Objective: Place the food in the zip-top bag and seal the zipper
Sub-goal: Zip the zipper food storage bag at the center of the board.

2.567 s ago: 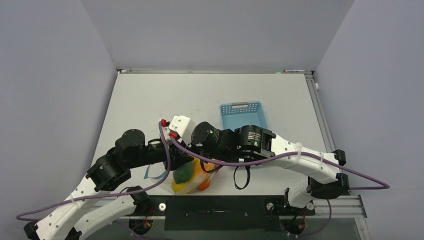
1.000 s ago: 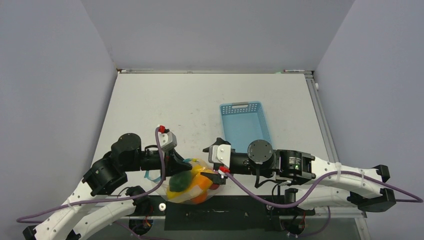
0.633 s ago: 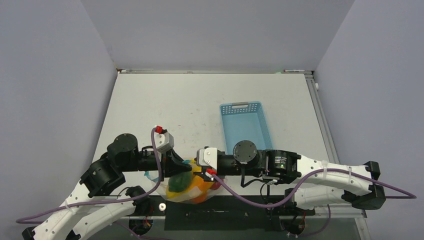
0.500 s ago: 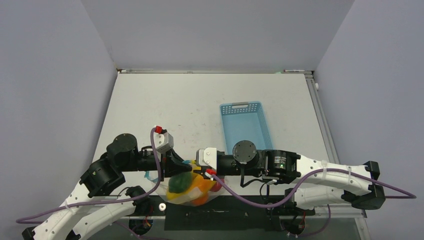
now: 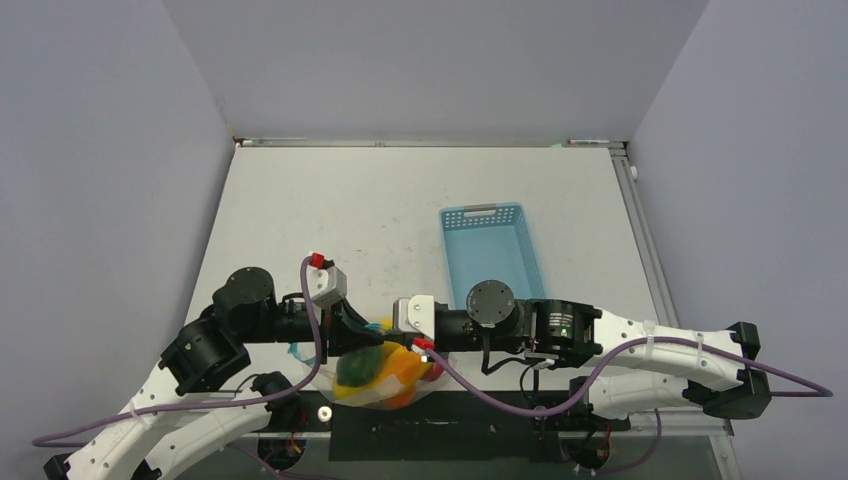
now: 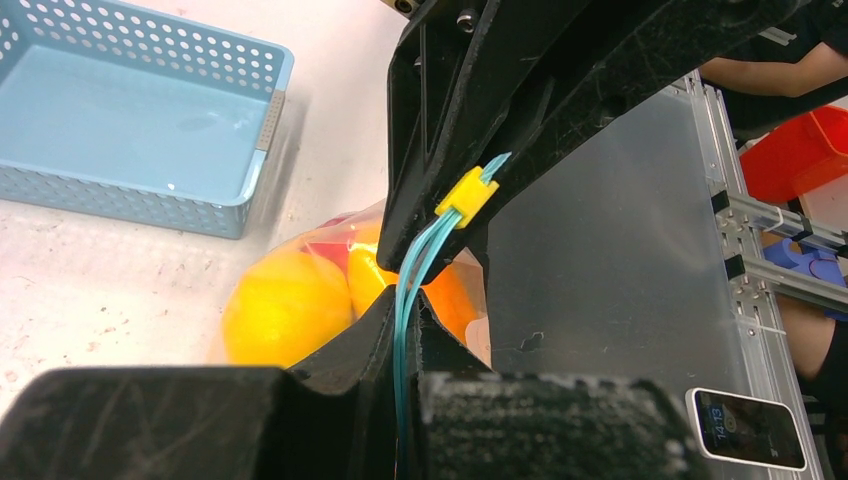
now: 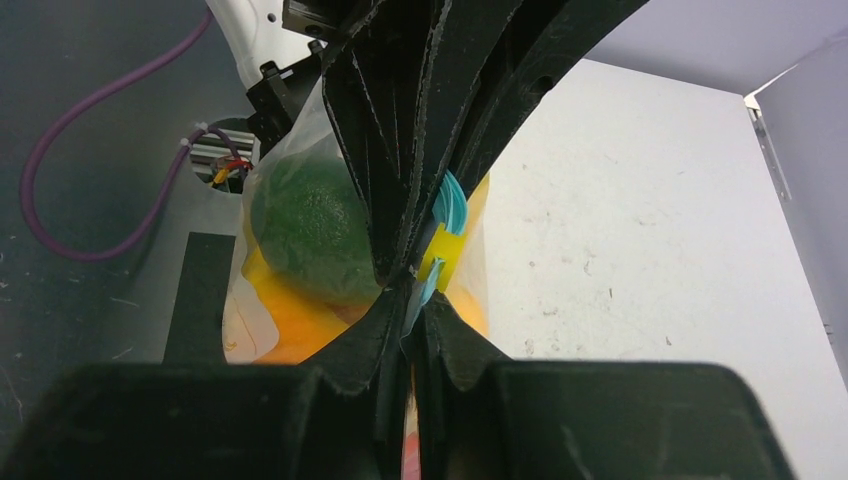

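Note:
The clear zip-top bag (image 5: 375,385) hangs at the table's near edge between my two grippers, holding the food: a green lime (image 5: 358,366), orange (image 5: 405,366), yellow and red fruit. My left gripper (image 5: 362,333) is shut on the teal zipper (image 6: 410,300). My right gripper (image 5: 392,335) faces it tip to tip and is shut on the same zipper (image 7: 440,215), next to its yellow slider (image 6: 466,196). The left wrist view shows yellow fruit (image 6: 285,305) in the bag; the right wrist view shows the lime (image 7: 310,230).
The light-blue lattice basket (image 5: 491,250) stands on the white table (image 5: 400,200) behind the right arm; it also shows in the left wrist view (image 6: 130,120). Purple cables loop below both arms. A black strip runs along the table's near edge (image 5: 440,415).
The right arm moved toward the table's near edge, and its gripper now meets the left gripper at the zipper. In the last half second nothing has visibly moved.

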Action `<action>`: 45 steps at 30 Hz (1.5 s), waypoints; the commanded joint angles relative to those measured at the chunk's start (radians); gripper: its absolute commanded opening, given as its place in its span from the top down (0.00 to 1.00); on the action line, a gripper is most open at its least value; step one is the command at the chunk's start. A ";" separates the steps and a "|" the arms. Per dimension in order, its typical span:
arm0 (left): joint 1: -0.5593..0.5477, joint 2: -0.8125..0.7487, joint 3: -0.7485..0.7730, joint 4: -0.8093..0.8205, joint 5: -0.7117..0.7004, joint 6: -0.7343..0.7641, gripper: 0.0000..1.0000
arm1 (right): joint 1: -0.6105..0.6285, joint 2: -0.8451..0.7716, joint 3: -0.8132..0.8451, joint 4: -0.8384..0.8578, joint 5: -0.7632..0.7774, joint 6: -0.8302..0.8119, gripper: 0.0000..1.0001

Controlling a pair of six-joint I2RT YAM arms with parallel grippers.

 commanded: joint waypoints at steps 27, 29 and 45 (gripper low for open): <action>-0.003 0.010 0.052 0.176 0.044 0.025 0.35 | 0.005 0.039 0.121 -0.094 0.011 0.136 0.95; -0.002 0.011 0.050 0.183 0.042 0.027 0.34 | 0.006 0.038 0.121 -0.095 0.007 0.144 0.95; -0.003 0.015 0.011 0.230 0.068 0.019 0.49 | 0.006 0.041 0.124 -0.080 -0.028 0.177 0.95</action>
